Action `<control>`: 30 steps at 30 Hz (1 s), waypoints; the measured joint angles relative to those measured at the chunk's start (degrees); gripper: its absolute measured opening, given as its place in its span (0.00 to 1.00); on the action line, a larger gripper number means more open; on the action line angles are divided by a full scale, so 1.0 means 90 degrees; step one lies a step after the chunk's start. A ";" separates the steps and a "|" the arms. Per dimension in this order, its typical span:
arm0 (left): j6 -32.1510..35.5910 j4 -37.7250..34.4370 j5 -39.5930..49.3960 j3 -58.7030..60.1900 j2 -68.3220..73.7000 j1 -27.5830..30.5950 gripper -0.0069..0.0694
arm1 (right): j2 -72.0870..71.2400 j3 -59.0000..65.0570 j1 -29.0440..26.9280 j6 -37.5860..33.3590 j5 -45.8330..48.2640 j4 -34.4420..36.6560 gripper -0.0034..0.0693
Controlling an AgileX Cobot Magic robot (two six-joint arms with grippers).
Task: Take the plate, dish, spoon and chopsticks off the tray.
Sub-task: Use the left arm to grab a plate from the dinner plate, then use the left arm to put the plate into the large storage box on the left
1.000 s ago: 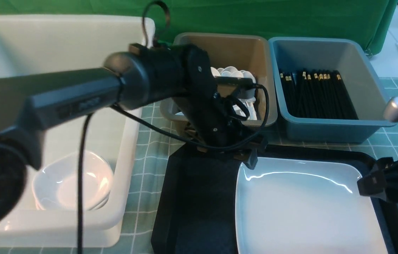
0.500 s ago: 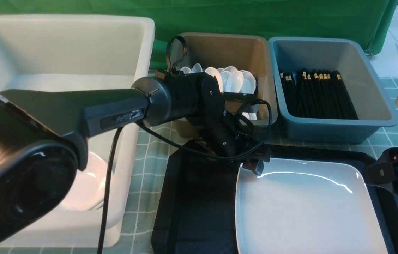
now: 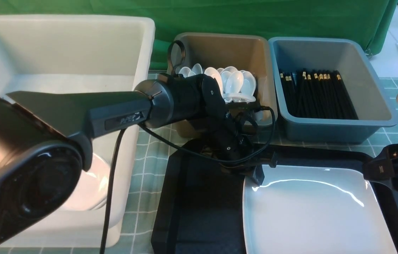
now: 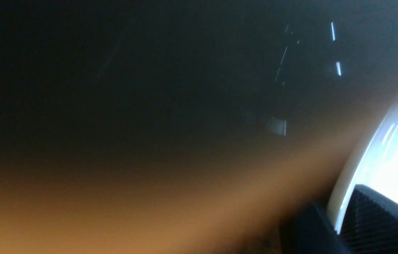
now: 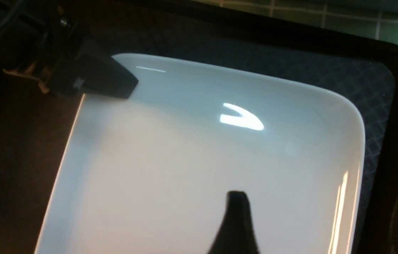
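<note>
- Plate [image 3: 312, 211]: we log it on tray [image 3: 199, 204], 3 o'clock half.
- Left jaws: narrow, pinching plate's 11 o'clock corner, apparently for lifting.
- Right jaws: wide, well above 2 o'clock rim, not sharing weight.

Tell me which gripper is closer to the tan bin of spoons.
Left. The left gripper grips the plate at its far left corner, just in front of the spoon bin. The right gripper stands open above the plate's far right corner, nearer the chopstick bin.
</note>
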 joint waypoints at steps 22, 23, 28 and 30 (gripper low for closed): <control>-0.0195 0.0686 0.0575 0.0030 -0.2056 0.0147 0.11 | -0.0002 0.0000 0.0000 0.0000 0.0000 0.0000 0.83; -0.0228 0.0731 0.0594 0.0035 -0.2137 0.0171 0.11 | -0.0016 0.0000 0.0000 0.0000 0.0000 0.0000 0.83; -0.0371 0.0900 0.0727 0.0041 -0.2575 0.0443 0.12 | -0.0358 0.0000 0.0000 0.0000 0.0000 0.0000 0.83; -0.0413 0.0901 0.0763 0.0052 -0.2803 0.0668 0.12 | -0.0560 -0.0006 0.0000 0.0000 0.0000 0.0000 0.83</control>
